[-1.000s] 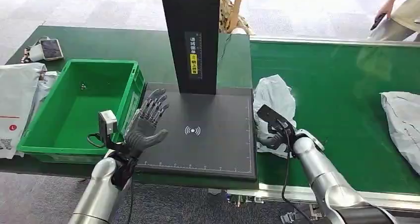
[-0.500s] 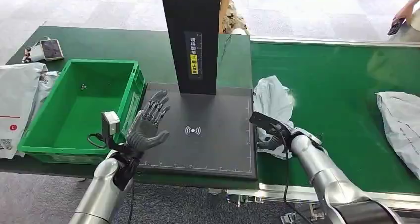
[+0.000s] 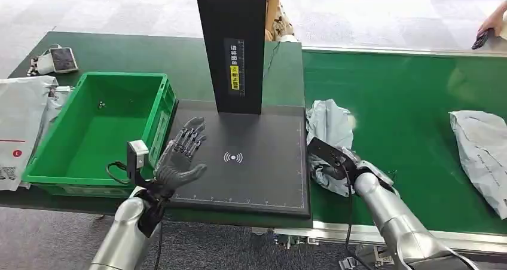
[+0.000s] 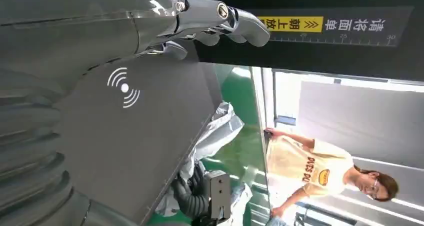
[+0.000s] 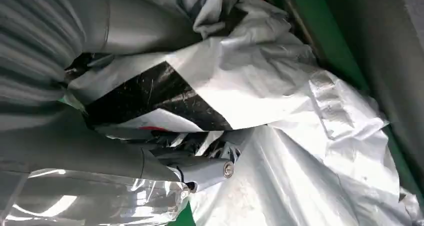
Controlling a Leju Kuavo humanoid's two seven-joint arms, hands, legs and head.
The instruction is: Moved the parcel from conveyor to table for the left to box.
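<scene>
Gripping a crumpled grey parcel [image 3: 330,132] at the near edge of the green conveyor [image 3: 412,97], just beside the black scanning pad [image 3: 251,180], the robot's right hand [image 3: 335,165] has its fingers [image 5: 200,168] wrapped into the plastic folds. The left hand [image 3: 179,159] hangs above the pad's left side, holding nothing, fingers spread, next to an open green crate [image 3: 42,168]. A second grey parcel [image 3: 481,153] lies farther along the belt.

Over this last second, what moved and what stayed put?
The right hand keeps its grip on the grey parcel, which bunched up and shifted slightly along the conveyor. The second parcel rode the belt toward the robot's left. The left hand stays open over the black pad; the green crate is unchanged.
</scene>
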